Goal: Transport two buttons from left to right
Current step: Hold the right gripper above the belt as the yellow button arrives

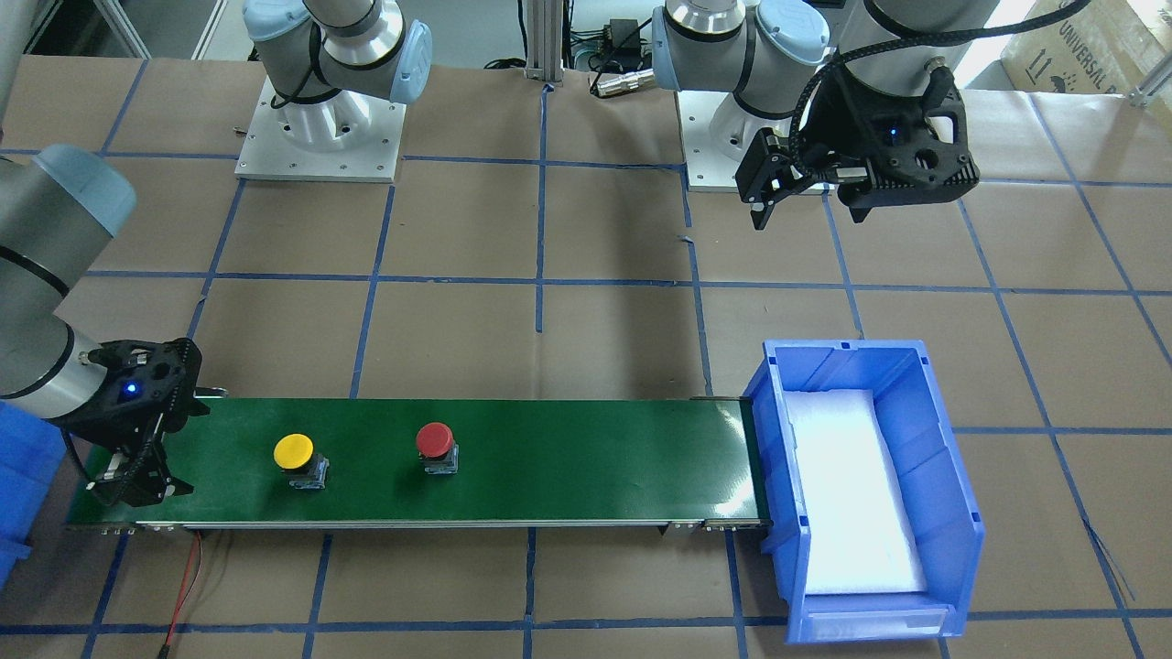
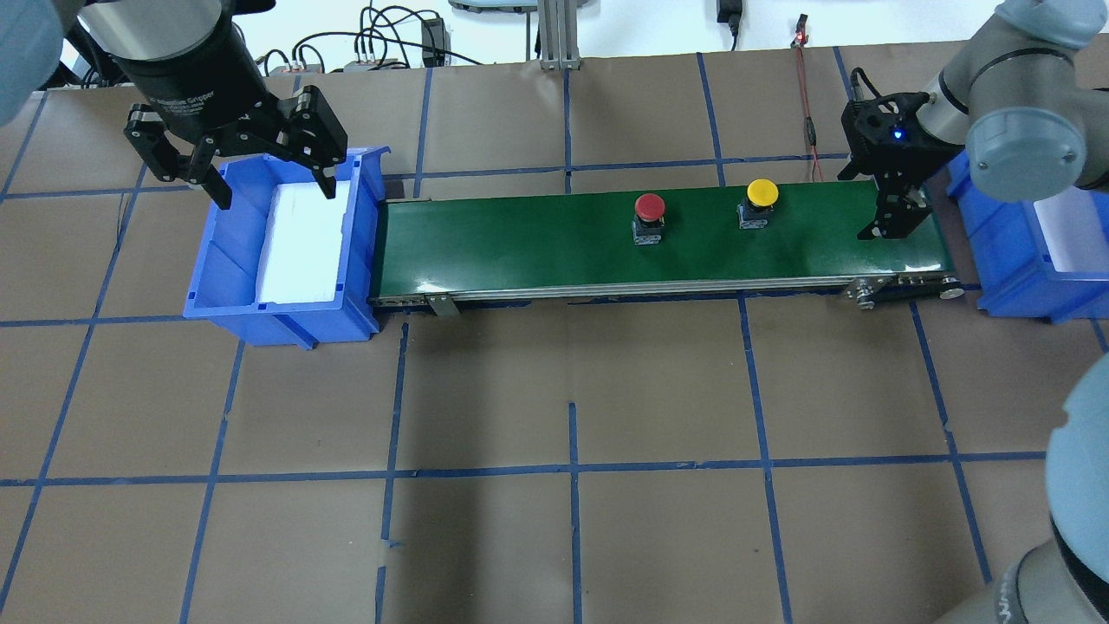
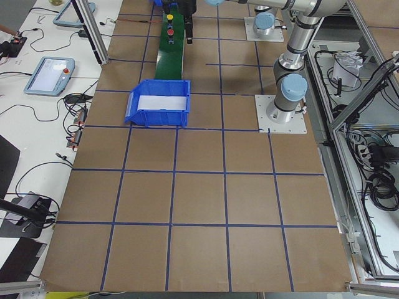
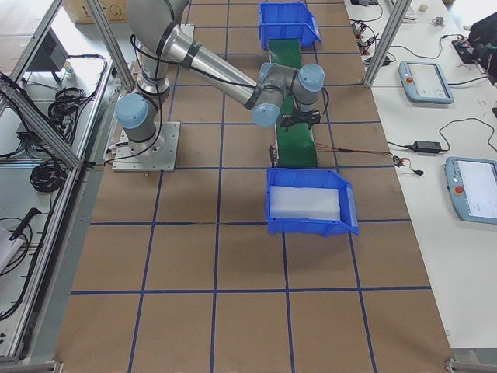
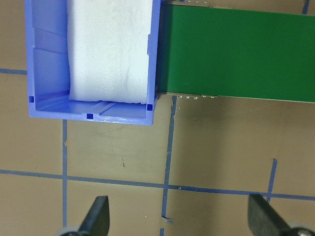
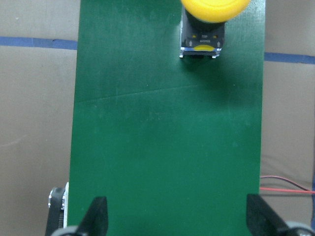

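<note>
The red button (image 2: 649, 208) and the yellow button (image 2: 762, 193) stand upright on the green conveyor belt (image 2: 520, 247), the yellow one nearer my right gripper. My right gripper (image 2: 888, 230) is open and empty, low over the belt's right end. Its wrist view shows the yellow button (image 6: 206, 19) ahead of the open fingers (image 6: 98, 211). My left gripper (image 2: 277, 198) is open and empty, raised by the near side of the blue bin (image 2: 286, 325) at the belt's left end. In the front-facing view the yellow button (image 1: 293, 450) and the red button (image 1: 435, 440) sit left of centre.
The left blue bin holds a white foam pad (image 2: 299, 238). A second blue bin (image 2: 1005, 286) stands just beyond the belt's right end. A red wire (image 2: 806, 95) runs behind the belt. Brown paper with blue tape lines covers the table (image 2: 572, 485).
</note>
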`<state>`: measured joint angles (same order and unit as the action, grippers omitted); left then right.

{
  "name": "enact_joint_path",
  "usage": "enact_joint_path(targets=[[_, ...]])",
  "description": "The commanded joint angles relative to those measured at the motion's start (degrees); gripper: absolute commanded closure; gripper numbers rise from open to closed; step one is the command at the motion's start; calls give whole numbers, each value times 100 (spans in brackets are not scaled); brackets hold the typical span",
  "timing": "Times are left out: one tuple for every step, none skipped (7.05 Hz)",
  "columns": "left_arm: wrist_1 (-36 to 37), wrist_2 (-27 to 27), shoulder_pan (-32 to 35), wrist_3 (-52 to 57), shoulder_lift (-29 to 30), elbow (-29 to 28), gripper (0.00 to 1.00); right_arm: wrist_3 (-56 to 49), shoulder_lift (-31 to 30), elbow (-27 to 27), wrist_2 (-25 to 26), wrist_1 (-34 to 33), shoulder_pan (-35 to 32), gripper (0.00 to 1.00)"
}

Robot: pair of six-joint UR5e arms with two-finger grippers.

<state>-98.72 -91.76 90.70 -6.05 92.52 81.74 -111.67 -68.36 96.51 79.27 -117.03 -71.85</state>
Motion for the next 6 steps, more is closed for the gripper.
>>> enact_joint_path(targets=[[11,0,0,-1,3,0,0,66,42,-1,-43,-4,66,1],[19,9,0,-1,20,0,0,75,25,-9,-165,-13,66,1],[19,9,0,-1,21,0,0,75,25,-1,-218,4,66,1],[19,18,0,-1,21,0,0,75,7,-1,-219,13,66,1],[28,18,-9,-1,47,0,0,75,-1,-1,-219,13,58,1],[28,0,0,16,38,9,0,75,7,-1,-227,13,57,1]])
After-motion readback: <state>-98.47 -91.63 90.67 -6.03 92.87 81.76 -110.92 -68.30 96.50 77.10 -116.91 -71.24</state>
